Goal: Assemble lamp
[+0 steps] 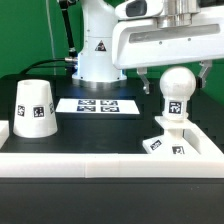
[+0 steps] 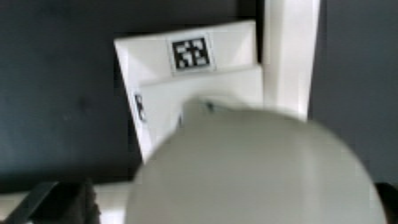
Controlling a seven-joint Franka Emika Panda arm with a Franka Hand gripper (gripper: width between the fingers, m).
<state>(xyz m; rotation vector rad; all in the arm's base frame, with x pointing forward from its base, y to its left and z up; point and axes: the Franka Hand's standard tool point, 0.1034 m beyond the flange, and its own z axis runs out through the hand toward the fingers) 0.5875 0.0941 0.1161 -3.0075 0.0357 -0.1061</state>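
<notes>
End effector [image 1: 177, 84] hangs from the arm's white hand at the exterior view's upper right, pointing straight down. Its two dark fingers [image 1: 148, 82] are spread wide, one on each side of the bulb's ball with a gap showing only on the left, so it grips nothing. Depth front to back between the fingers and the ball can't be told from here.

The bulb [image 1: 177, 92] stands upright with its long axis vertical, ball on top and stem down on the base [image 1: 170, 145], and a tag on the stem faces the camera. The base lies flat on the black worktop [image 1: 100, 128] at the exterior view's right, turned at an angle, tags on its top, close to the white rail [image 1: 90, 166] running along the front. The shade [image 1: 34, 108] stands well apart at the exterior view's left, wide end down, narrow end up, axis vertical, tag facing the camera. The marker board [image 1: 97, 104] lies flat between the shade and the bulb, further back, in front of the robot's pedestal [image 1: 98, 55].

The wrist view looks straight down. The bulb [image 2: 258, 160] fills much of the picture as a blurred pale dome, very near the lens. The base [image 2: 187, 60] shows past it with one tag readable. Beside the base is a white band [image 2: 294, 40]; I can't tell what it is. One dark finger [image 2: 54, 203] is at the lower left edge and the other is at the lower right. Shade, marker board and arm pose show only in the exterior view.
</notes>
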